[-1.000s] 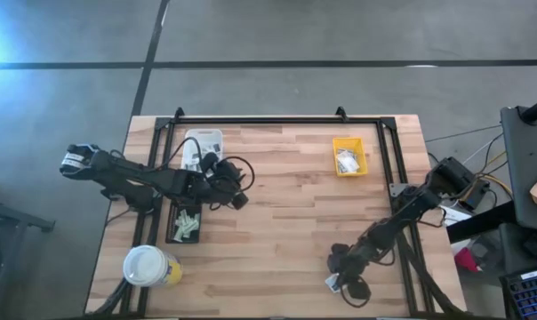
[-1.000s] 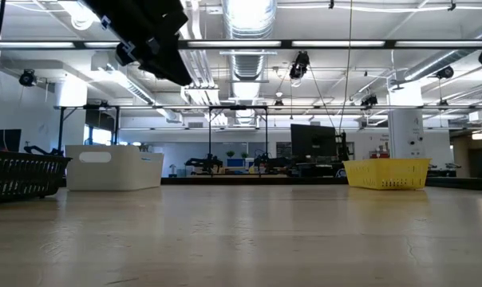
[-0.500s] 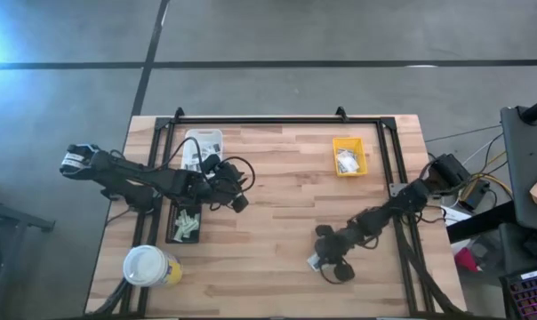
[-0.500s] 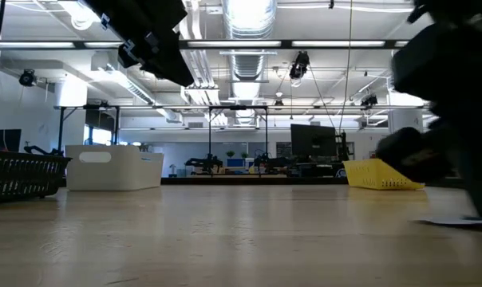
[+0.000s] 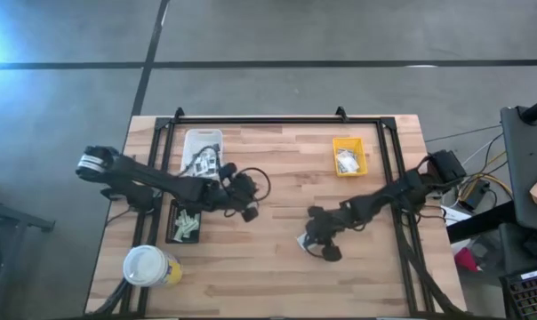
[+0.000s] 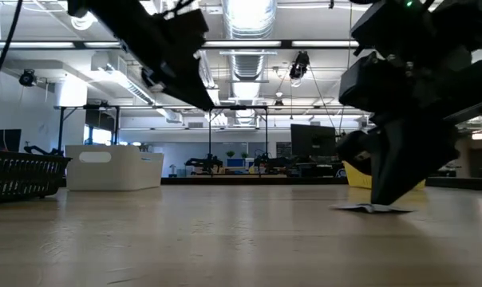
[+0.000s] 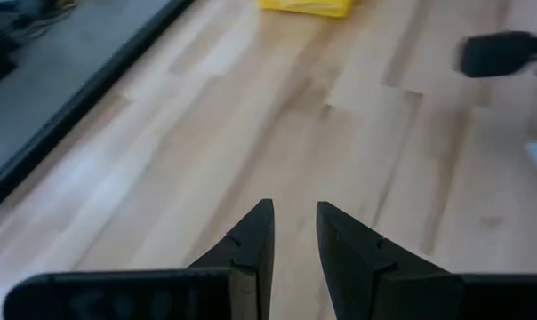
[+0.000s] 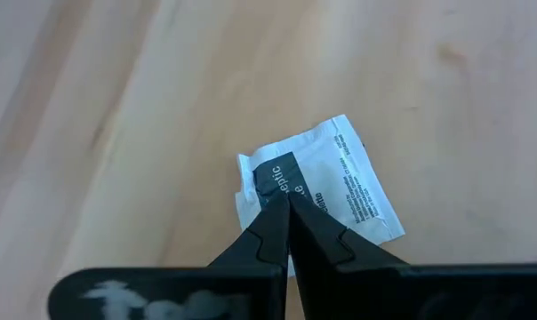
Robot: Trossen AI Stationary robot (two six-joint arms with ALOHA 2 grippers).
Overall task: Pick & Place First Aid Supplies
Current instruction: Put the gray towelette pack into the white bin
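Pale wooden planks (image 5: 277,187) are spreading under both my arms in the high view; my right gripper (image 5: 311,244) is down mid-table on a small flat white packet with a dark grey printed patch (image 5: 306,242), nearer it than my left gripper (image 5: 248,212). Low view: the packet (image 6: 373,209) is lying flat beneath my right fingertips. Left wrist view: my left fingers (image 7: 255,244) are standing slightly apart, holding nothing. Right wrist view: my closed jaws are pinching the packet's (image 8: 326,191) dark corner, its length running away from me.
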